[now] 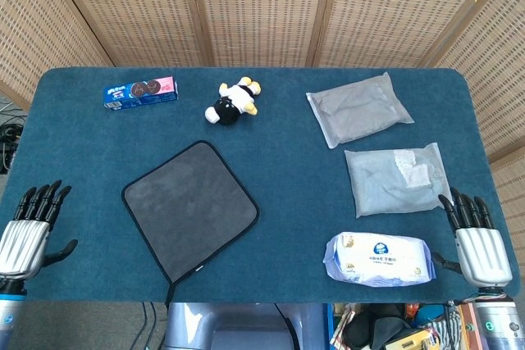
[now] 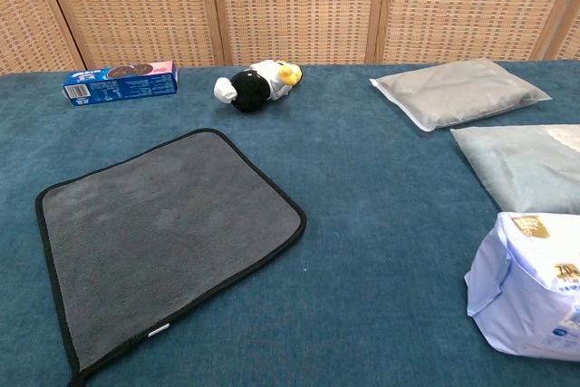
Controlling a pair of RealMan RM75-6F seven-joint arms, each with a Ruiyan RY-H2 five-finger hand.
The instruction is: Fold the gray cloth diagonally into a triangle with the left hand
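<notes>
The gray cloth (image 1: 189, 206) with a black hem lies flat and unfolded on the blue table, turned like a diamond; the chest view shows the same cloth (image 2: 163, 237) at lower left. My left hand (image 1: 29, 231) hovers at the table's front left edge, fingers spread, well left of the cloth and holding nothing. My right hand (image 1: 474, 239) sits at the front right edge, fingers spread and empty. Neither hand shows in the chest view.
A cookie box (image 1: 140, 93) and a plush toy (image 1: 231, 102) lie at the back. Two gray bagged packs (image 1: 358, 108) (image 1: 396, 178) lie on the right, with a wet-wipes pack (image 1: 379, 259) at front right. Wicker screens stand behind the table.
</notes>
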